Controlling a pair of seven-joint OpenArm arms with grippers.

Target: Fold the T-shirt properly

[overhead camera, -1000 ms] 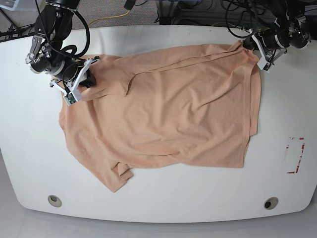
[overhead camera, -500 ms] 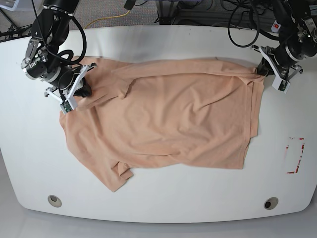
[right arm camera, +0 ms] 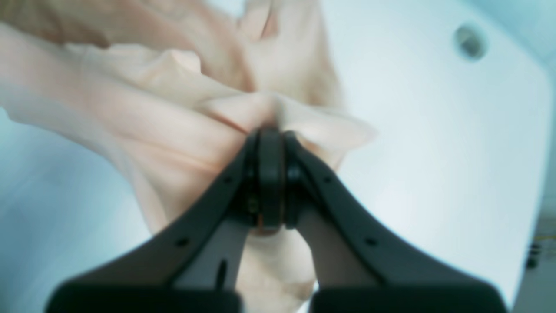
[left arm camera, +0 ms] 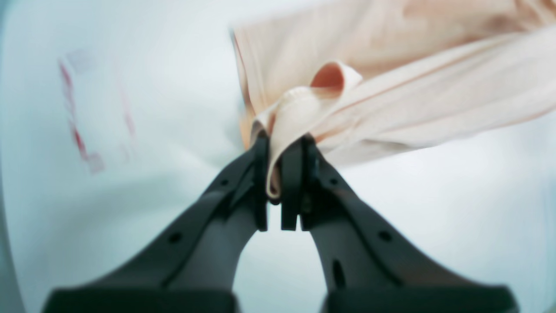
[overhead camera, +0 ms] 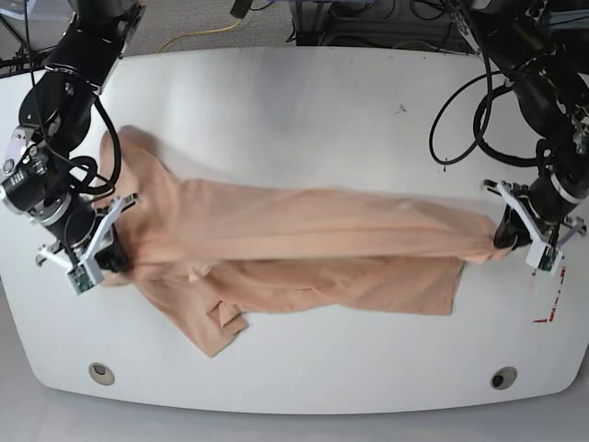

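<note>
The peach T-shirt is stretched across the white table, its far part pulled over toward the near edge in a long fold. My left gripper at the base view's right is shut on a bunched corner of the T-shirt, the cloth pinched between its black fingers. My right gripper at the base view's left is shut on the opposite corner of the T-shirt. A sleeve lies crumpled at the near left.
A red-marked rectangle sits on the table by the right edge, close to my left gripper. Two round holes lie near the front edge. Cables hang behind the table.
Both grippers have drawn their shirt corners from the far side toward the near side, folding the upper part of the shirt over the lower part. The grips stayed shut.
</note>
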